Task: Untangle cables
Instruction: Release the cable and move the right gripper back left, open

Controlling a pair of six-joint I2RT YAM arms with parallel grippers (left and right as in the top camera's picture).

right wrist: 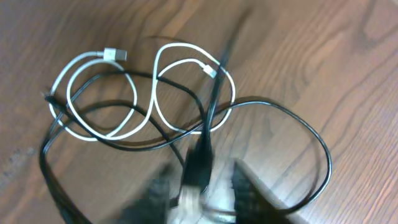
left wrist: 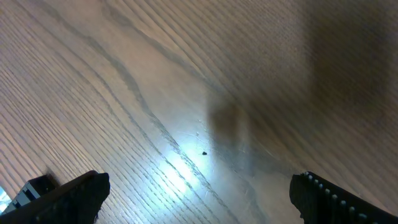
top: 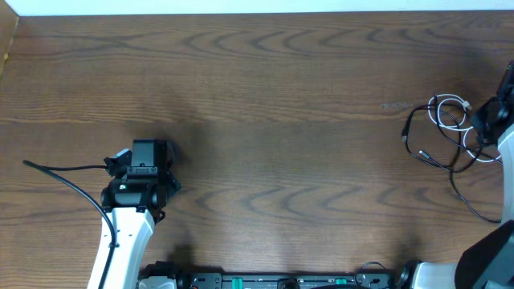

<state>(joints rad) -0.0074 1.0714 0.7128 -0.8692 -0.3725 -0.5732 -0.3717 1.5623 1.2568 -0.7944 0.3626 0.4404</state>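
At the table's [top: 281, 96] far right edge: cables [top: 450, 132] in a loose tangle beside the right gripper [top: 486, 120].

From the right wrist: white cable [right wrist: 115, 55] curled in two loops, both small plugs lying on the wood; black cable [right wrist: 326, 152] threaded across it and swinging out in one wide loop to the right. Right gripper [right wrist: 202, 186] blurred, high over the knot, a black plug [right wrist: 198, 168] upright between its fingers [right wrist: 249, 186], pinched or merely flanked impossible to tell. Well apart, on the left side: left gripper [left wrist: 199, 183] spread wide above bare wood grain.
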